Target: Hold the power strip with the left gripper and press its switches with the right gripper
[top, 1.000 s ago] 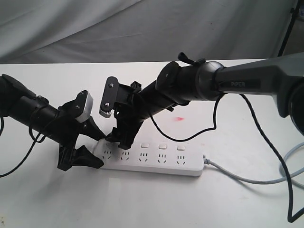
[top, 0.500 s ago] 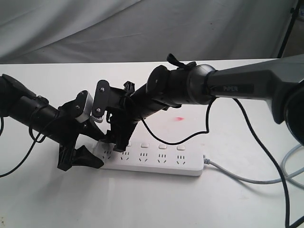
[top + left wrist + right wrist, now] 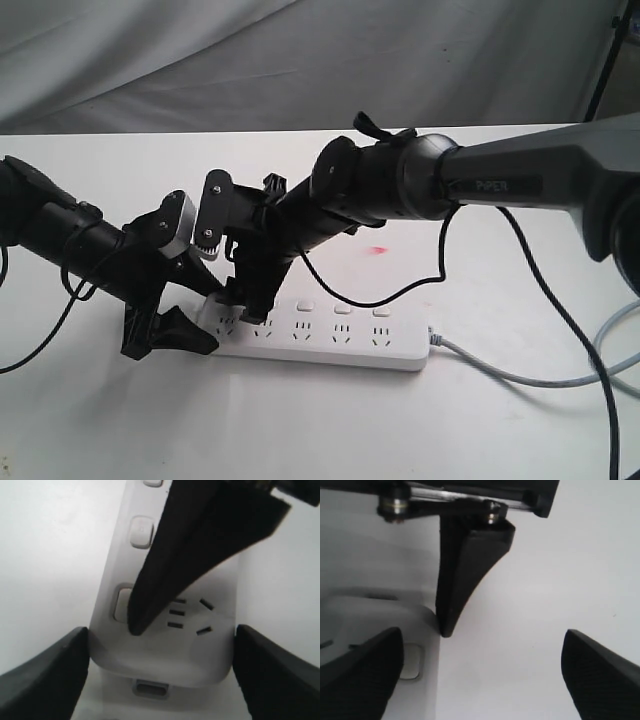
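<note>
Jaws of the left gripper (image 3: 213, 320) (image 3: 162, 630) are set wide, straddling the end of the power strip (image 3: 330, 345) (image 3: 210, 655) on the exterior view's left; each jaw sits against one long edge, so the strip is clamped across its width. Jaws of the right gripper (image 3: 250, 305) (image 3: 482, 635) are spread wide too, with nothing between them; one right fingertip (image 3: 140, 615) is down at the strip's top face on the rim of the end switch (image 3: 121, 605), half covering it (press depth not readable); the other right finger hangs past the strip's far edge, over the bench (image 3: 330, 430).

Strip lies flat near mid-bench, long axis left-right in the exterior view; three more switches (image 3: 343, 309) show uncovered in a row along its far side, sockets on the near side; grey cable (image 3: 520, 375) leaves the right end and curves off to the picture's right edge.

Bench top is plain white and matte; a small pink-red spot (image 3: 378, 249) sits behind the strip; a grey cloth backdrop (image 3: 300, 60) hangs behind the far bench edge. Bare bench shows in front of the strip and behind it on the right; loose black cables (image 3: 560, 320) from the right arm droop over the right side; both arms crowd the strip's left end.
</note>
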Motion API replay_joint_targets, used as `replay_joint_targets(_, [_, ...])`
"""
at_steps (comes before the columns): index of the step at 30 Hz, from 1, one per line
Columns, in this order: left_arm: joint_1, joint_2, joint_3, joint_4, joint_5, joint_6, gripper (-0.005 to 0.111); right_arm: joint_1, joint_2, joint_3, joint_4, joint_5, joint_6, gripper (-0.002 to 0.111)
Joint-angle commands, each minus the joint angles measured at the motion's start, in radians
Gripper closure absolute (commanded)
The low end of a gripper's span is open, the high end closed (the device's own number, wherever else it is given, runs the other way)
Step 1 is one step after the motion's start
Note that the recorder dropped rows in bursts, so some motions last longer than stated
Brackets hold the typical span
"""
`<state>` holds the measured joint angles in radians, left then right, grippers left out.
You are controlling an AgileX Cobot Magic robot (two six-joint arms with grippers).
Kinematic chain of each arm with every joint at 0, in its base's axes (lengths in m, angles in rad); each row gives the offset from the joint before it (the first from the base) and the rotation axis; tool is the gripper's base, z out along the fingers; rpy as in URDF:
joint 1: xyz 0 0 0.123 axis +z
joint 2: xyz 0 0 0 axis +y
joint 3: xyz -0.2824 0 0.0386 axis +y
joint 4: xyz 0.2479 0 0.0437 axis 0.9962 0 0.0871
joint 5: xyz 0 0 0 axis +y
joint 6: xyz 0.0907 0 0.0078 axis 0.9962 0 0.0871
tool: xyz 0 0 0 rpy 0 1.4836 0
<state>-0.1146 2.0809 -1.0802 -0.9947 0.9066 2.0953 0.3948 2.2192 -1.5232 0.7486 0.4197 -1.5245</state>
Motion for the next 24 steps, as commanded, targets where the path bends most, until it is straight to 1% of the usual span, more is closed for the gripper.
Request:
replay_joint_targets(1, [-0.007, 0.026, 0.005, 0.031, -0.054, -0.002, 0.051, -0.019, -0.047, 0.013, 0.027, 0.052, -0.036, 0.029])
replay_joint_targets(5, [-0.007, 0.026, 0.005, 0.031, -0.054, -0.002, 0.051, -0.038, -0.097, 0.013, 0.133, 0.101, -0.100, 0.029])
replay_joint_targets(12, [-0.007, 0.026, 0.005, 0.031, -0.054, -0.002, 0.051, -0.038, -0.129, 0.013, 0.124, 0.112, -0.086, 0.029])
replay_joint_targets(15, [-0.007, 0.026, 0.005, 0.031, -0.054, -0.002, 0.051, -0.038, -0.129, 0.013, 0.086, 0.112, -0.061, 0.029])
replay_joint_targets(21, [-0.007, 0.026, 0.005, 0.031, -0.054, -0.002, 0.051, -0.038, -0.129, 0.013, -0.100, 0.112, 0.098, 0.029])
replay_joint_targets(24, [-0.007, 0.026, 0.005, 0.031, -0.054, -0.002, 0.051, -0.060, -0.129, 0.013, -0.111, 0.141, 0.116, 0.029])
